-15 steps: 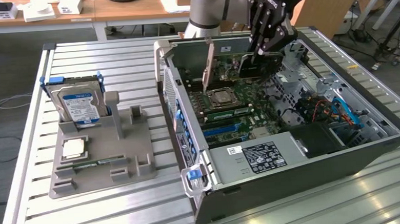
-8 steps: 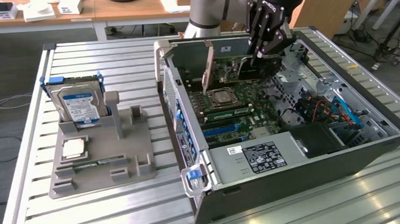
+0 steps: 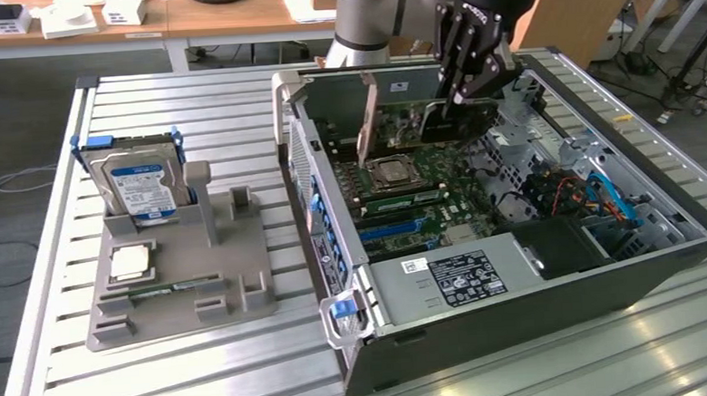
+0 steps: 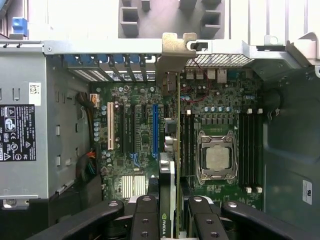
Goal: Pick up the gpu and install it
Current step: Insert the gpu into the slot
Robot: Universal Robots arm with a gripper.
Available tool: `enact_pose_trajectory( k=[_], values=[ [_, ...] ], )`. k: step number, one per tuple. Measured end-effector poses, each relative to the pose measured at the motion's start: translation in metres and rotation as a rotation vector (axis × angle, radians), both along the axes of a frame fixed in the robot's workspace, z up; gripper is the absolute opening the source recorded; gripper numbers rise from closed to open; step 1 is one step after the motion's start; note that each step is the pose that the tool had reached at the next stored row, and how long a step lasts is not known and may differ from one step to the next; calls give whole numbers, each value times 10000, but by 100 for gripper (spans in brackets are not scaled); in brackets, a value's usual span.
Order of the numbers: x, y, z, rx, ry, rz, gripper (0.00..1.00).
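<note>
Green circuit board marks out the gpu (image 3: 413, 124), which is seen in the upper middle of the exterior view. It is stood on edge inside the open computer case (image 3: 646, 237), over the motherboard (image 3: 415, 204). It is clasped from above by the gripper (image 3: 463, 97), whose jaws are drawn partway together onto the card. A hard drive (image 3: 141, 186) is left upright in the grey tray (image 3: 212, 278) at the exterior view's left.

In the wrist view the gpu (image 4: 170, 165) is seen edge-on, pinched between the two black fingers (image 4: 145, 220) of the gripper (image 4: 169, 210). Its silver end bracket (image 4: 175, 50) is brought close to the case's rear wall. The card is lined up between the blue slot (image 4: 155, 127) and the processor socket (image 4: 216, 157). It is not yet seated in a slot.

The card is judged to be light and stiff but fragile. It is best held across the board and cooler near the middle, as it is here. The edge contacts and small components are best left untouched, and a narrow pinch may let it tilt.
</note>
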State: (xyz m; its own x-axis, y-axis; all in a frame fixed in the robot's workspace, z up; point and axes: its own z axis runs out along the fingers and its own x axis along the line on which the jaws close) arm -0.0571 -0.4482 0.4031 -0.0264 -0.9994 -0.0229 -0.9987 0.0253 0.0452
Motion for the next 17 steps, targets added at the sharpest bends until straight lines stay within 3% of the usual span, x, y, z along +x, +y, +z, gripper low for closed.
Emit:
enact_pose_trajectory(
  k=[17],
  values=[
    [0,0,-228,1,0,0,27]
  ],
)
